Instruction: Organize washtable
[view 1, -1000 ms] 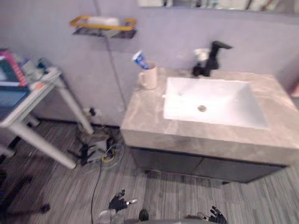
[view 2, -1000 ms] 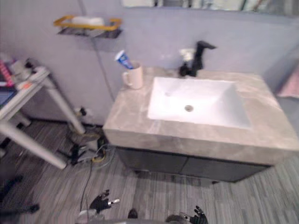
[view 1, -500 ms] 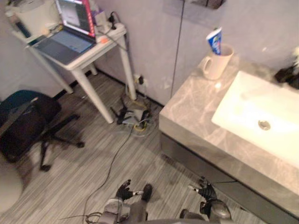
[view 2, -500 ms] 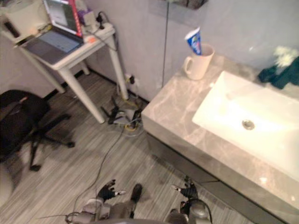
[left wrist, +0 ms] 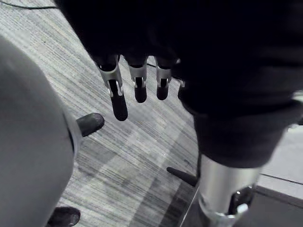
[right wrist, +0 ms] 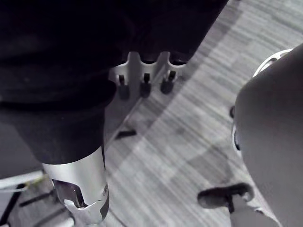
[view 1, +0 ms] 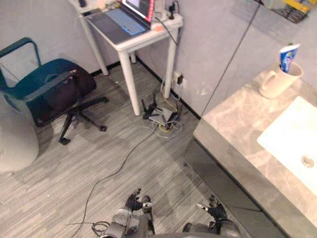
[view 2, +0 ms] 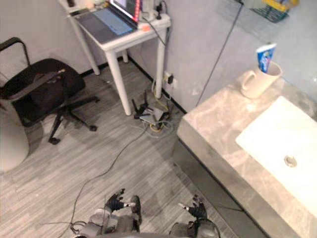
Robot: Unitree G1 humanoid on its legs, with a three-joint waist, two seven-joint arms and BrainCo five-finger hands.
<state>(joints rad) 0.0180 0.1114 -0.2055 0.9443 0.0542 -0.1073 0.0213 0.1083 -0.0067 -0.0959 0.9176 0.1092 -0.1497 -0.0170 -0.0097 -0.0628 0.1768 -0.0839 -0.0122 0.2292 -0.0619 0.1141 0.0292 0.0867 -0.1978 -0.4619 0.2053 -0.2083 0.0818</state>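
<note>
Two hands down low over the grey plank floor [view 1: 99, 148], well apart from the stone worktop [view 1: 233, 116]. Left hand [view 1: 132, 202]: fingers [left wrist: 118, 100] straight, spread a little, holding nothing. Right hand [view 1: 214, 208]: fingers [right wrist: 144, 86] straight, side by side, also empty. On stone worktop, far corner nr wall: cream mug [view 1: 275, 83] upright, handle twd left, w/ blue-white toothpaste tube [view 1: 288, 55] standing in it. Just right of mug: white basin [view 1: 290, 139] sunk into worktop, drain [view 1: 308, 161] in its bottom. Above, on wall: wire rack [view 1: 292, 7] w/ yellow trim. Left of washtable, along same wall: white worktop [view 1: 148, 39] on slim legs, open laptop [view 1: 124, 17] on it, screen lit. Below it, by wall: cable tangle [view 1: 161, 116] on floor. Further left: dark office chair [view 1: 54, 91] on castors, apart from white worktop.
</note>
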